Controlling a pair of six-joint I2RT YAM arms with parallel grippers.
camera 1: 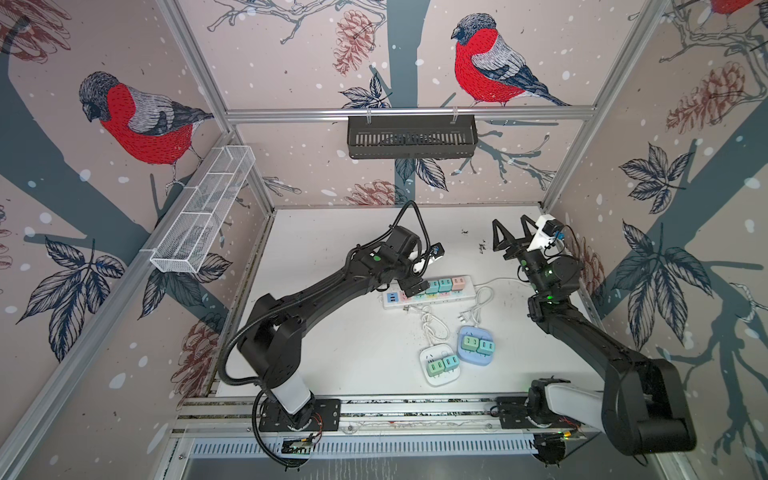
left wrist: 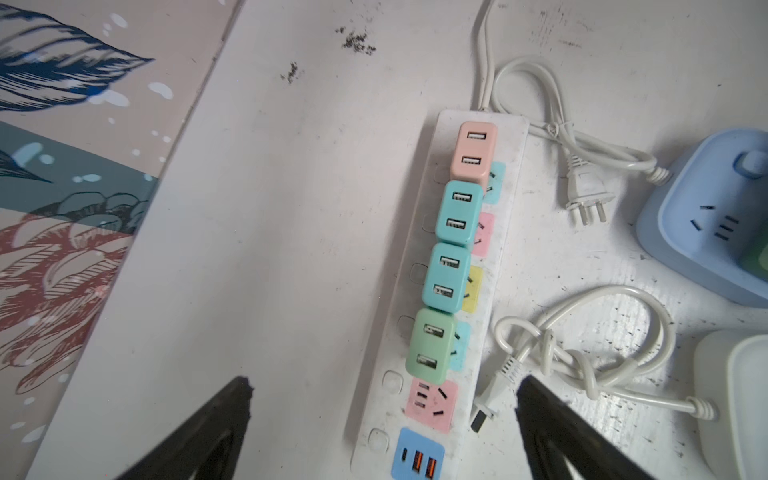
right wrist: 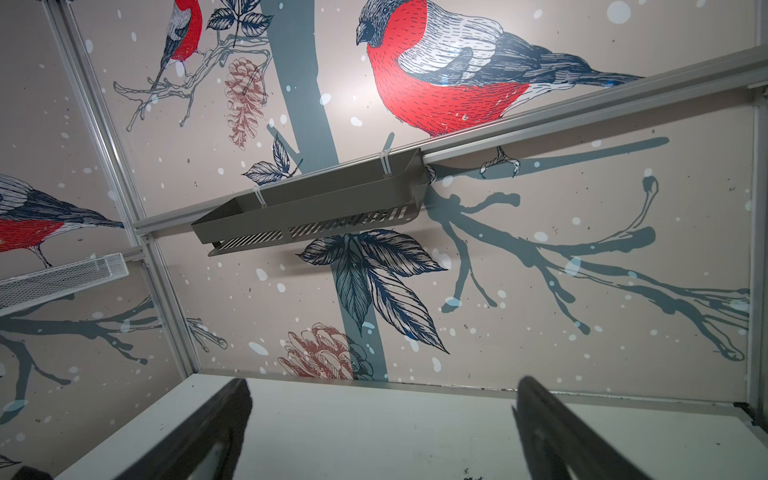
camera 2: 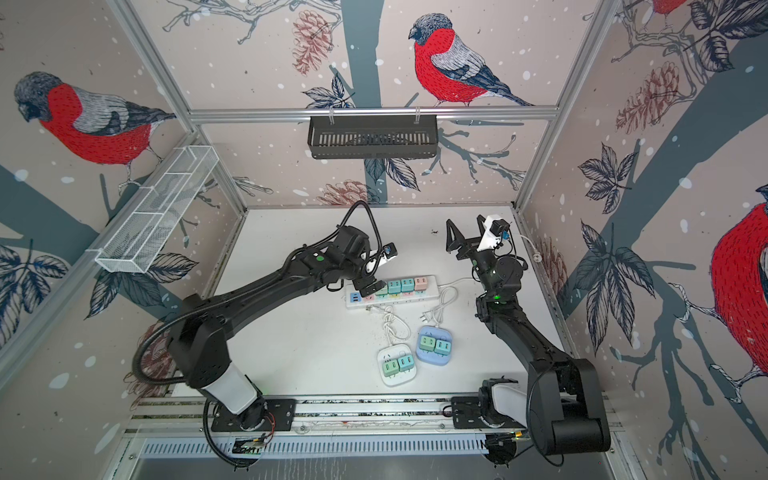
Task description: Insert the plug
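Note:
A white power strip (left wrist: 509, 166) lies at mid-table, also seen in a top view (camera 1: 461, 296). One pink, two teal and one green plug (left wrist: 430, 340) stand in a row in its sockets; the green one sits upright beside an empty pink socket (left wrist: 432, 405). My left gripper (left wrist: 384, 384) hovers open just above that end of the strip, its fingers apart on either side, holding nothing; in a top view the left gripper (camera 1: 413, 287) covers the green plug. My right gripper (camera 1: 510, 221) is raised at the back right, open and empty, facing the rear wall (right wrist: 384, 382).
A blue cube socket (camera 1: 473, 359) and a white cube socket (camera 1: 430, 353), each with two plugs in it, sit in front of the strip. Their loose white cords (camera 1: 478, 307) lie between. A black basket (camera 1: 411, 137) hangs on the back wall, a wire basket (camera 1: 203, 208) on the left.

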